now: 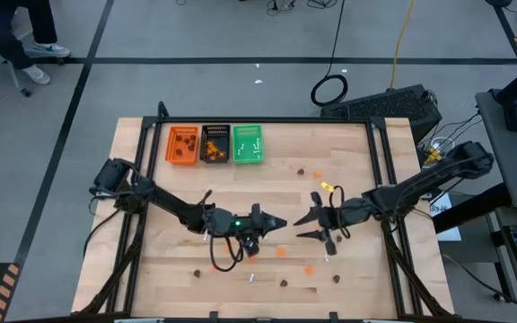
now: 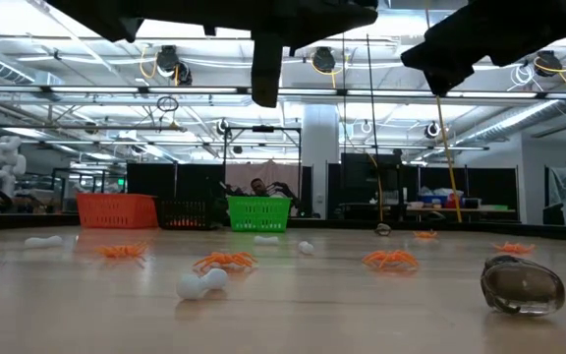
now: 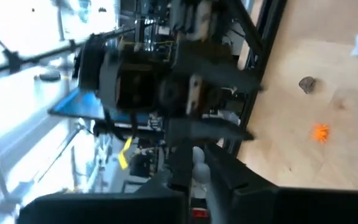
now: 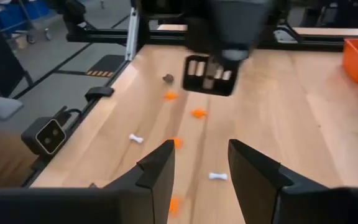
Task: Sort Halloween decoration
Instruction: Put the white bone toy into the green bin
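Table [image 1: 348, 152] of pale wood fills the high view, with both dark arms reaching in to meet near its middle. In the low view only blurred dark undersides of the arms show, cut off by the upper edge.

Three trays stand in a row at the far left: orange [image 1: 183, 144], black [image 1: 214, 144] and green [image 1: 248, 144]. Dark and orange bits lie in the first two, too small to tell apart.

Left gripper [image 1: 275, 222] hangs left of centre, pinched to a point. Its wrist view shows the fingers [image 3: 229, 177] clenched on a white stick [image 3: 197, 158], mostly hidden between them. Right gripper [image 1: 305, 227] faces it from the right, close but apart, its fingers [image 4: 160, 165] spread with nothing between them.

Loose on the near half lie orange blobs [image 1: 281, 252], brown blobs [image 1: 284, 283] and white sticks [image 1: 251, 276]. One brown blob and one orange blob sit farther back, right of the trays. In the low view one brown blob [image 2: 522, 285] lies nearest, at the right.
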Robot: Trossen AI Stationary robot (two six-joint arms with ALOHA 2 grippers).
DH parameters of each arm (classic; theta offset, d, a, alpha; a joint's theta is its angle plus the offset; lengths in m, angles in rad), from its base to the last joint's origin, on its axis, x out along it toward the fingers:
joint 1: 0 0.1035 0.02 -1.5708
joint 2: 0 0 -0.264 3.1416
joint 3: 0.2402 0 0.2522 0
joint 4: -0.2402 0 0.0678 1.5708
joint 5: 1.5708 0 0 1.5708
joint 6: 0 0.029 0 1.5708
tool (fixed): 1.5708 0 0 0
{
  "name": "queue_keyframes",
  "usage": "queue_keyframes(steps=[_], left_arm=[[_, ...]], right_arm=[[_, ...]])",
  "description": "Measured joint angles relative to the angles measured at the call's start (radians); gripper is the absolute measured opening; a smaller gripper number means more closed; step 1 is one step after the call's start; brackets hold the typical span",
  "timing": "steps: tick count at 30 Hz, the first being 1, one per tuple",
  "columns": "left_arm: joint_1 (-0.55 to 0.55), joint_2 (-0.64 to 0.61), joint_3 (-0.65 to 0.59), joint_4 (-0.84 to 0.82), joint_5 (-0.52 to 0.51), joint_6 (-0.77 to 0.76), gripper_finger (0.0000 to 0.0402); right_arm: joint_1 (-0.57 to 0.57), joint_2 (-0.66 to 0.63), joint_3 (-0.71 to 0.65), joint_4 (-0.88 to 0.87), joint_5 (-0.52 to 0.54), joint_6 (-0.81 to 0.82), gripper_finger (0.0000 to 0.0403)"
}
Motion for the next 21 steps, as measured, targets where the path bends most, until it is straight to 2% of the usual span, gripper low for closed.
queue_keyframes(steps=[3, 9, 14, 17, 21], left_arm=[[0.027, 0.000, 0.000, 0.003, 0.000, -0.079, 0.0009], [0.115, 0.000, 0.000, 0.087, 0.000, -0.268, 0.0023], [0.195, 0.000, 0.000, 0.139, -0.025, -0.471, 0.0025], [0.232, 0.000, 0.000, 0.142, -0.113, -0.617, 0.0025], [0.258, 0.000, 0.000, 0.114, -0.290, -0.827, 0.0025]], right_arm=[[0.020, 0.065, 0.000, 0.063, 0.032, -0.014, 0.0137], [0.039, 0.215, 0.000, 0.167, 0.183, -0.036, 0.0137], [0.039, 0.345, 0.000, 0.332, 0.231, -0.045, 0.0137], [0.039, 0.413, 0.000, 0.440, 0.232, -0.049, 0.0137], [0.039, 0.493, 0.000, 0.561, 0.232, -0.052, 0.0137]])
